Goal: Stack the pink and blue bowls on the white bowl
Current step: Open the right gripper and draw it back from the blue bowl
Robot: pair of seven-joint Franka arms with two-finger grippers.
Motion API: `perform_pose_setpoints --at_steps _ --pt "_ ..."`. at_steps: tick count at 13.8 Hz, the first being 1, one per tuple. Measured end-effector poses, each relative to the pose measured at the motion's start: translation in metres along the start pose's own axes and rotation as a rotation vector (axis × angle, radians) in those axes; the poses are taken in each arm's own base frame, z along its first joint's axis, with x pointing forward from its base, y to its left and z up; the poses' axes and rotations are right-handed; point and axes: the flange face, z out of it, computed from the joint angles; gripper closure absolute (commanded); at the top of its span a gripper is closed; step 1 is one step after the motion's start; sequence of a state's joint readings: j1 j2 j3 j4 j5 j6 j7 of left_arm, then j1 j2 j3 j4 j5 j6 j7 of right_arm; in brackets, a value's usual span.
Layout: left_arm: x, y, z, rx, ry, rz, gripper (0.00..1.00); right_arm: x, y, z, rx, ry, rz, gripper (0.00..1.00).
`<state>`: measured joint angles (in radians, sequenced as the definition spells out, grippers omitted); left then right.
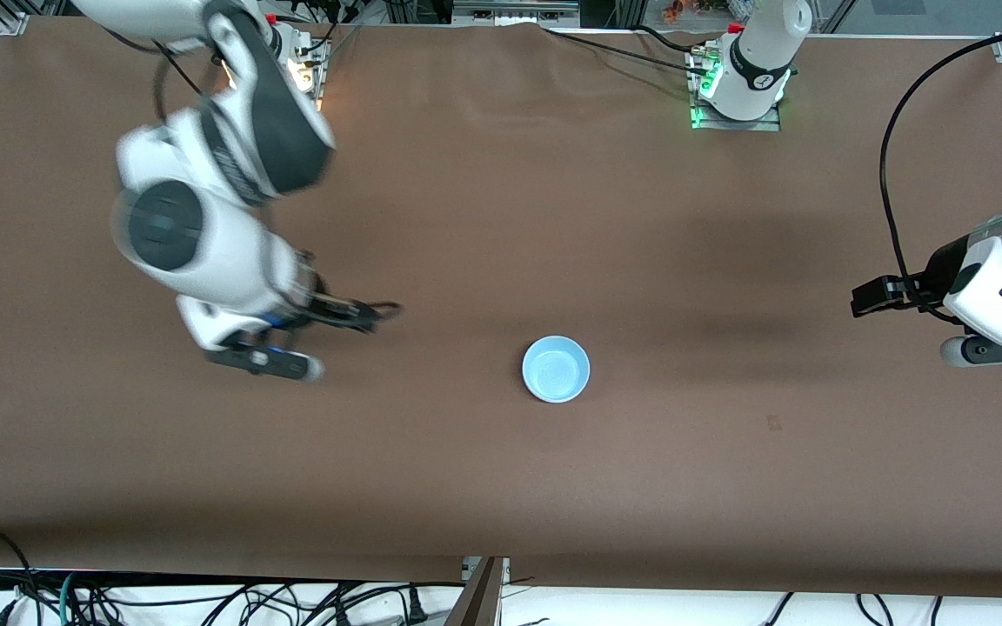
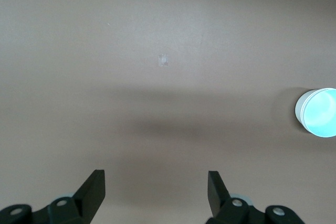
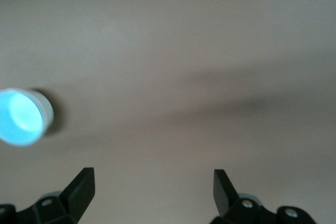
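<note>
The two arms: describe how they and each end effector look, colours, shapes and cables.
Both arms have glossy white rounded shells with dark grey or black joint bands. The right arm's big joint carries a round black cap. The left arm trails a black cable looping up from its wrist. The right end effector and the left end effector each have two flat black wedge-shaped fingers on black mounts with silver screws.

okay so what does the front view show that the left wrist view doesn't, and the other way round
Only the front view shows both arms: the right gripper over bare table toward the right arm's end, the left gripper over the table's left-arm end, plus both bases and the table edges. Only the left wrist view shows the left gripper's open fingers close up, empty, and a white wall under the blue rim, suggesting a stack. Both show the blue bowl, the brown table and a small mark on it.
</note>
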<state>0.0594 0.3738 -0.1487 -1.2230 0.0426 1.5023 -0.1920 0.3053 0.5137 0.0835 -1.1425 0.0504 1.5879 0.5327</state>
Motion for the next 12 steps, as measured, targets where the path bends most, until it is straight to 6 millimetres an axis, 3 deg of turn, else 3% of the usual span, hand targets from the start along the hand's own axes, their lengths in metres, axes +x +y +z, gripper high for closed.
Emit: perform_pose_setpoints --at_steps 2,4,8,10,12 --pt "0.000 0.000 0.000 0.000 0.000 0.000 0.13 -0.022 0.049 -0.031 -0.009 -0.008 -0.044 0.00" --pt "0.000 0.000 0.000 0.000 0.000 0.000 0.13 -0.054 0.093 -0.049 -0.023 -0.017 -0.075 0.00" --pt "0.000 0.000 0.000 0.000 -0.001 0.000 0.13 -0.105 0.171 -0.064 -0.031 -0.005 -0.130 0.00" --pt "0.000 0.000 0.000 0.000 -0.001 -0.001 0.13 -0.114 0.189 -0.068 -0.028 0.006 -0.146 0.00" --pt "0.000 -0.001 0.000 0.000 -0.001 -0.001 0.13 -0.113 0.190 -0.071 -0.032 0.019 -0.154 0.00"
